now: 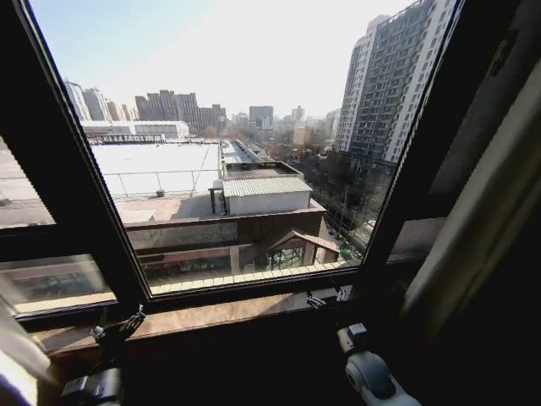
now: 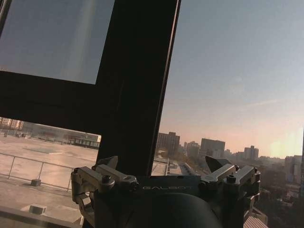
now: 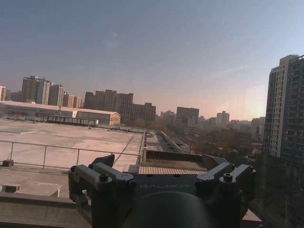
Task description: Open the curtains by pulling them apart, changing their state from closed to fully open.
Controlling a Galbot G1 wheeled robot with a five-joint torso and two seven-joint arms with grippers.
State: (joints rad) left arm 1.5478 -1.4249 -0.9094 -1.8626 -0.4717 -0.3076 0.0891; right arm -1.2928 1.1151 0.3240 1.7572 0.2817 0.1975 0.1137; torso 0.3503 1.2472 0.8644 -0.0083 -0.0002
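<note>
**Mara:** Where were the curtains at that point?

**Jun:** Off the glass. From the head view I counted two pale strips: the right curtain (image 1: 486, 220) slanting down the right edge of the window, and a sliver of the left curtain (image 1: 15, 364) at the lower left corner. Between them the middle pane was bare, city and rooftops plain through it. I judged the task all but done.

**Mara:** And the pincers?

**Jun:** Two, both spread wide and holding nothing. The left gripper (image 1: 118, 326) hung just above the left end of the sill (image 1: 220, 317), and its own camera looked past its open fingers (image 2: 107, 166) at the dark window frame (image 2: 137, 85). The right gripper (image 1: 325, 298) sat over the sill's right part, well apart from the right curtain. Its wrist view showed the same wide gap, right gripper (image 3: 159, 164) facing clear glass.

**Mara:** What could have gone wrong from there?

**Jun:** Both sat close to the sill and frame, so a careless swing might have knocked one. The right strip leaned in over the side pane. If it needed more pulling, thin fabric like that could slip from a shallow pinch and sag back across the glass.

**Mara:** So the count?

**Jun:** Two curtains, two grippers, one sill, one frame.
</note>
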